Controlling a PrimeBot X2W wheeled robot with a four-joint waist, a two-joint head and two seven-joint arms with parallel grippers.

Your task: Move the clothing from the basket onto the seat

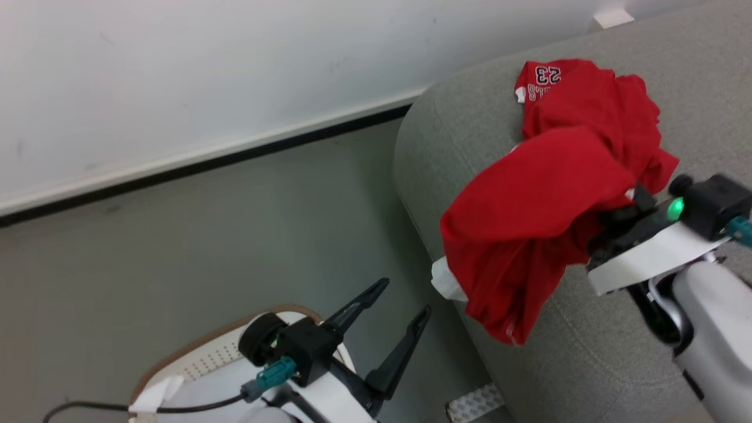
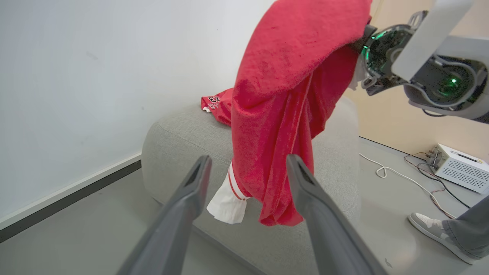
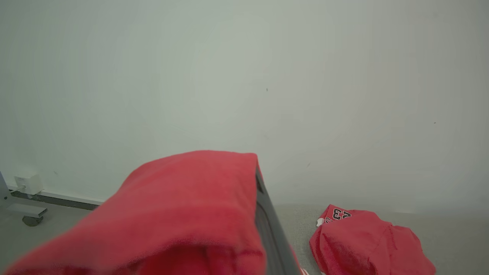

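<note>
while its fingertips are buried in cloth, the right end effector [image 1: 614, 217] is clamped on a red garment [image 1: 529, 200]; in the right wrist view one dark finger [image 3: 269, 225] shows along the fold, leaning in toward the middle, and the cloth covers the other. the garment drapes over the end effector and hangs down in a long bunch, with a white hem [image 1: 446, 282] at its low end. it hangs at the rounded end of the grey seat [image 1: 587, 352], its low end in front of the seat's side; whether it touches the upholstery cannot be told. just behind it, lying on top of the seat, is the other garment [image 1: 578, 94], crumpled, with "23" and some lettering showing upside down near its far edge. the two overlap in the head view.

the left end effector [image 1: 404, 296] is well apart from the cloth, its two fingers spread wide with nothing between them, pointing toward the seat. under its wrist sits the basket [image 1: 211, 355], cream with small holes and a brown rim, on the grey floor [image 1: 235, 235] beside the seat. the left wrist view shows a person's shoe [image 2: 424, 223], a white box [image 2: 462, 168] and a cable [image 2: 382, 170] on the floor past the seat.
</note>
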